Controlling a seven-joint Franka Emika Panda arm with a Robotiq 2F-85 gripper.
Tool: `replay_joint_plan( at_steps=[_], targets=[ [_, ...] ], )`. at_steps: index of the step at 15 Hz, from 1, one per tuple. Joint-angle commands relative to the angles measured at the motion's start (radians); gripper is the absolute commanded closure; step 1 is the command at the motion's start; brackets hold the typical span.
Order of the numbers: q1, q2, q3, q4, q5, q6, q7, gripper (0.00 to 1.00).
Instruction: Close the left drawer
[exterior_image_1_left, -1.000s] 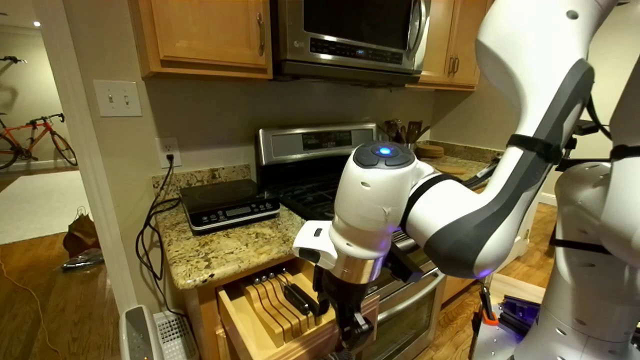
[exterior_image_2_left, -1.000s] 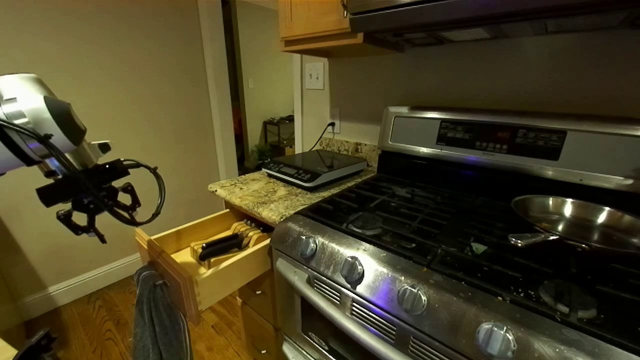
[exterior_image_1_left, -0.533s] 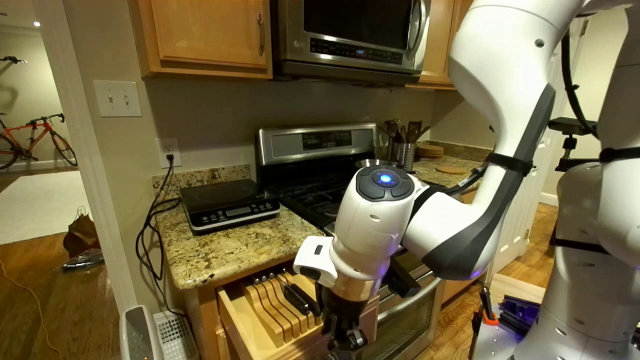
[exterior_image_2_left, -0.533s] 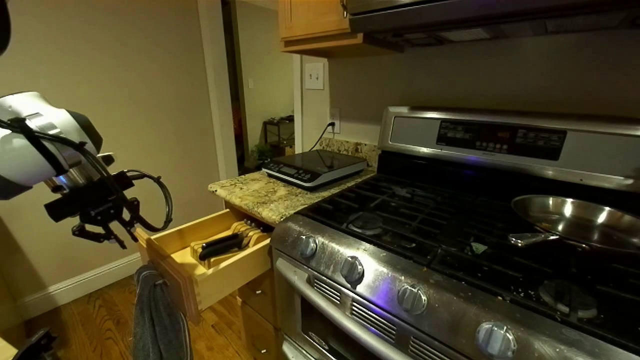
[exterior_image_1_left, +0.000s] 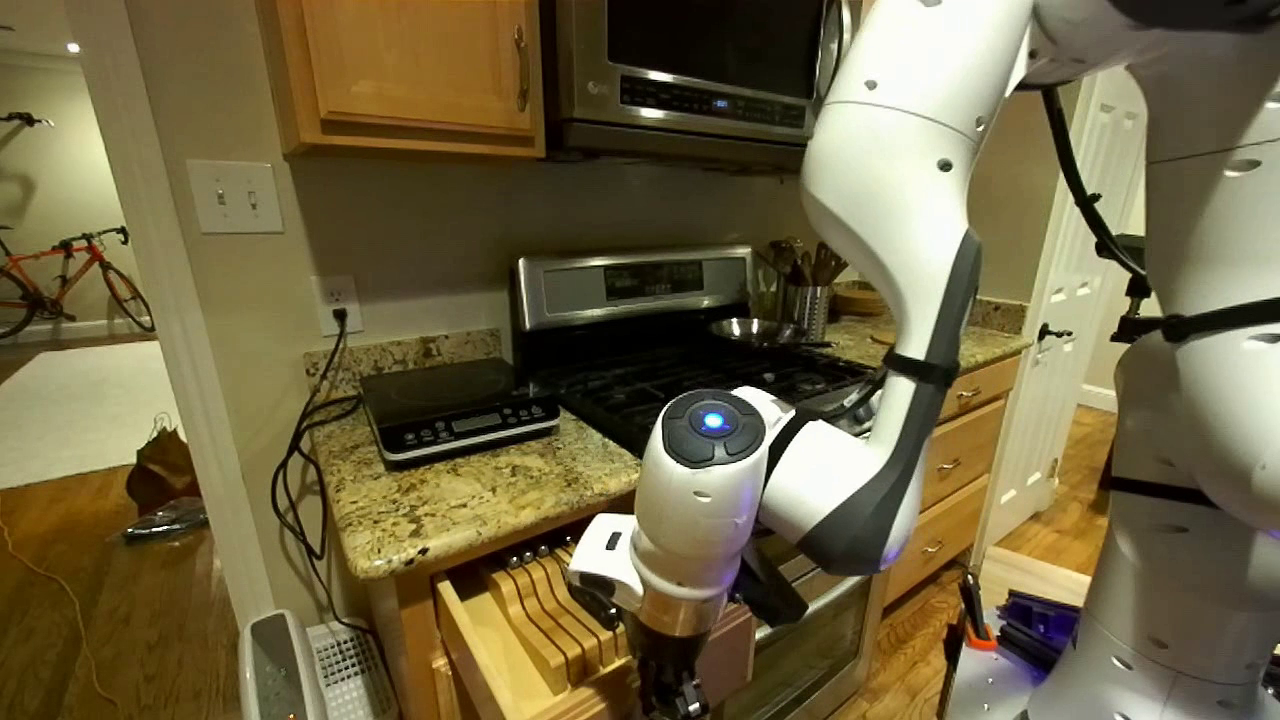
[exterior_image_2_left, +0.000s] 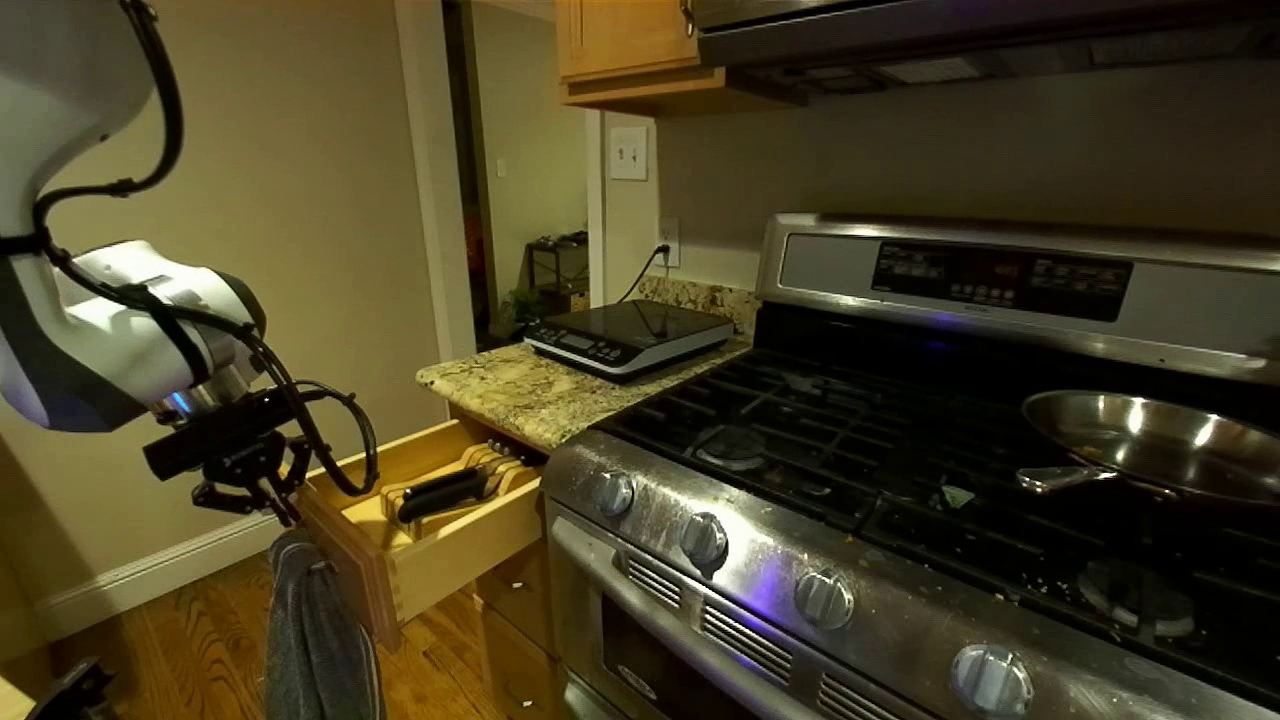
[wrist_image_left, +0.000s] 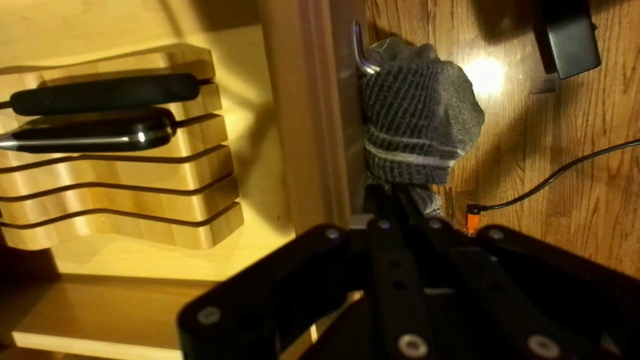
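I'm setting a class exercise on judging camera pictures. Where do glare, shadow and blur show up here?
In the wrist view, a white glare spot on the wooden floor, a shadow inside the drawer, and the hand dark and soft-edged; in an exterior view, bright streaks in the pan and a purple gleam on the stove front; in an exterior view, glints on the microwave.

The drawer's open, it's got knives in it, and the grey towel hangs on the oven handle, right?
Not quite. The grey towel isn't there: the wrist view shows it hanging on the handle of the drawer itself. The drawer is open, with knives in it.
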Motion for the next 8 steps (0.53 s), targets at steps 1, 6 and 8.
replay_joint_plan(
  at_steps=[1,6,8],
  targets=[
    [0.008,0.067,-0.040,0.057,-0.083,0.016,0.058,0.92],
    [0.003,0.112,-0.079,0.132,-0.147,-0.002,0.035,0.92],
    [0.003,0.129,-0.096,0.166,-0.165,-0.007,0.023,0.92]
  ],
)
